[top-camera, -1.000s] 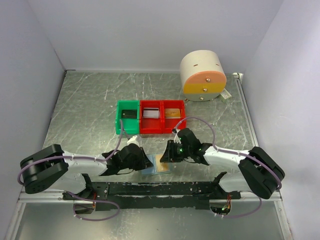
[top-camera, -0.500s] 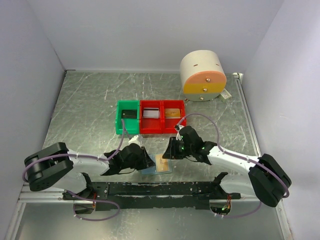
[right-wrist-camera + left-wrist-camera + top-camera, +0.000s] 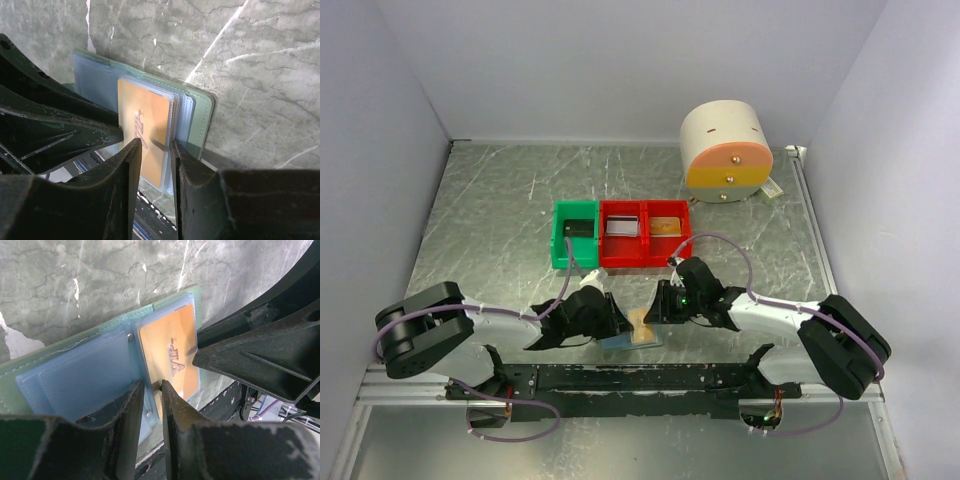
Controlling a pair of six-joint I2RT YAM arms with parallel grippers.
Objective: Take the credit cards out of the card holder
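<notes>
place: robot lab test cell | evidence: plain white walls (image 3: pixel 620 60), grey marble-patterned table (image 3: pixel 500 220), arms bolted to rail (image 3: pixel 630 378)

Overhead, the left gripper (image 3: pixel 610 318) and right gripper (image 3: pixel 655 305) hide most of the pale blue translucent plastic card holder (image 3: pixel 620 342) at six o'clock.

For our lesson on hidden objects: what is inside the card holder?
An orange card shows through one clear pocket of the card holder; the other pocket looks plain blue. Any cards beneath it are covered.
</notes>
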